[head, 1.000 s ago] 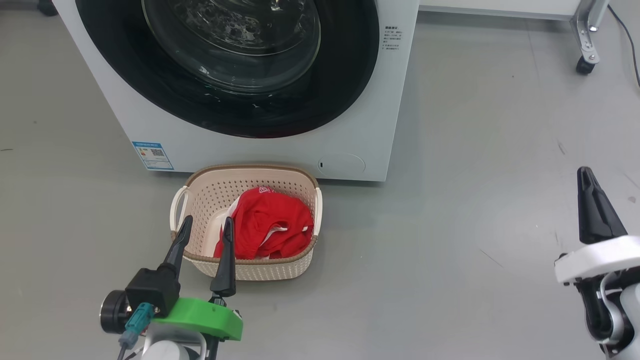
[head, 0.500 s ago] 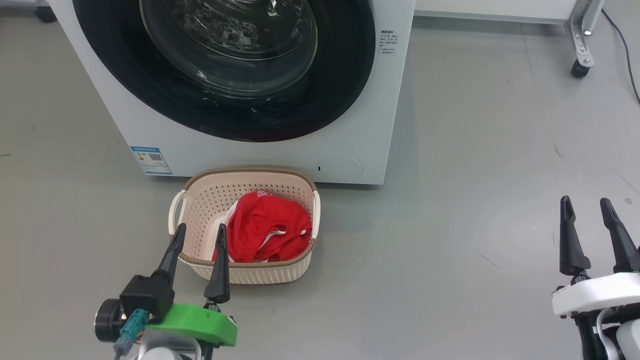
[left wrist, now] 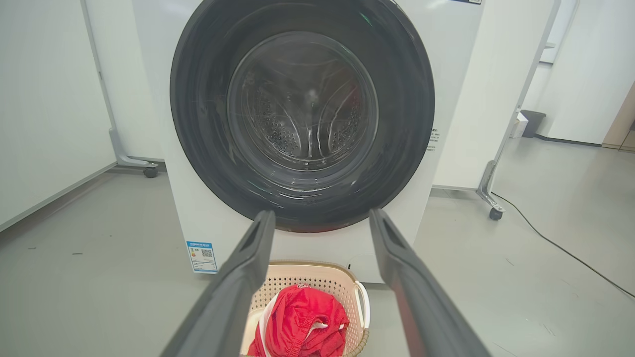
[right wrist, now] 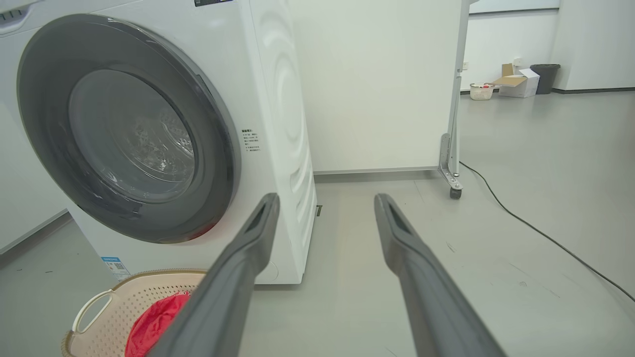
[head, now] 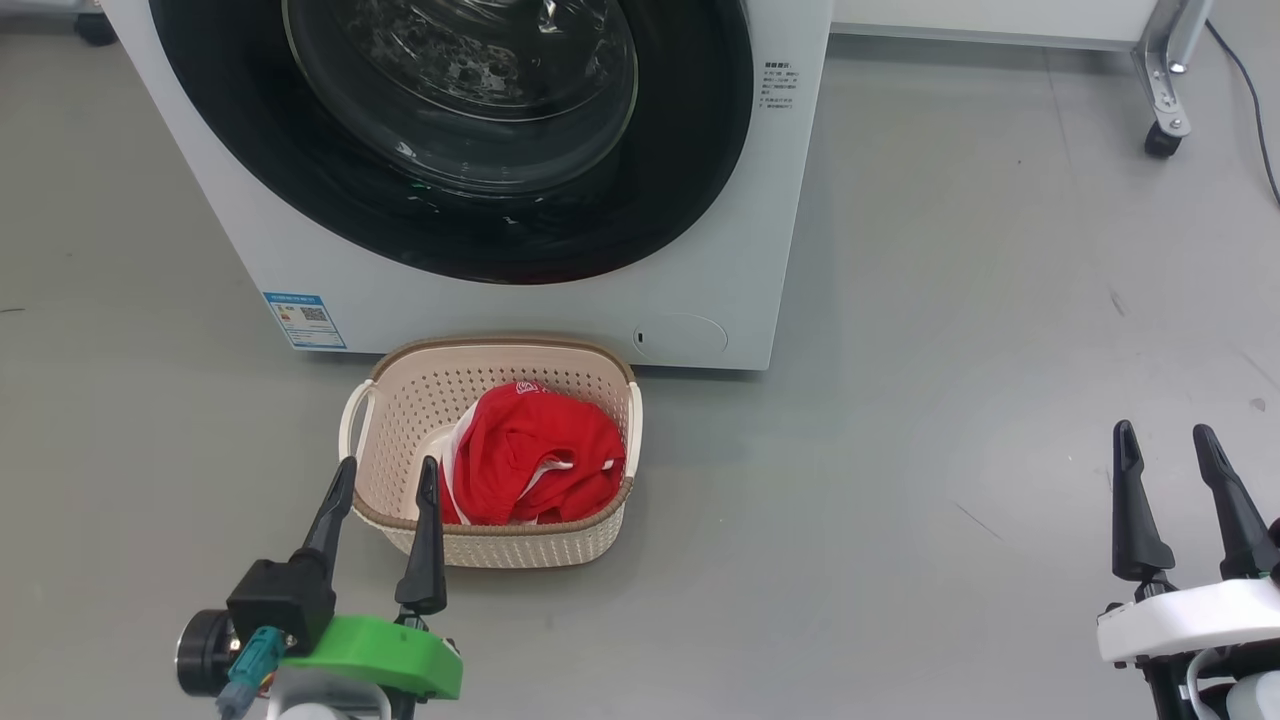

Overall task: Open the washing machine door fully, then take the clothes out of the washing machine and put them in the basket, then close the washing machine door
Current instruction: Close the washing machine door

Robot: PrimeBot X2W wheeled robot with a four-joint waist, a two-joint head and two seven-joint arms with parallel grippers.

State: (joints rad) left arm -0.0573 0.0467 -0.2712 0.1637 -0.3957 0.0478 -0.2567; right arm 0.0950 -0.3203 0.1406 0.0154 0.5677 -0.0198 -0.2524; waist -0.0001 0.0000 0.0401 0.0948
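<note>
The white washing machine point(head: 700, 250) point(left wrist: 198, 218) point(right wrist: 278, 99) stands ahead with its round black door point(head: 690, 150) point(left wrist: 412, 124) point(right wrist: 218, 148) closed flat against the front. Just before it on the floor sits the cream basket point(head: 400, 400) point(left wrist: 317, 275) point(right wrist: 114, 307), holding the red clothes point(head: 530, 455) point(left wrist: 302, 322) point(right wrist: 154, 322). My left gripper point(head: 386, 472) point(left wrist: 321, 217) hangs open and empty over the basket's near left corner. Far to the right, my right gripper point(head: 1164, 438) point(right wrist: 326, 200) is open and empty above bare floor.
A white partition on castor wheels point(head: 1160, 140) point(right wrist: 454, 191) stands behind and right of the machine, and a black cable point(right wrist: 545, 238) runs over the grey floor there. Boxes and a bin point(right wrist: 526, 82) sit far off. Another white panel point(left wrist: 49, 99) stands left of the machine.
My right gripper has gone from shut to open and dropped lower in the head view. The left gripper has drawn back a little from the basket. The camera shifted slightly.
</note>
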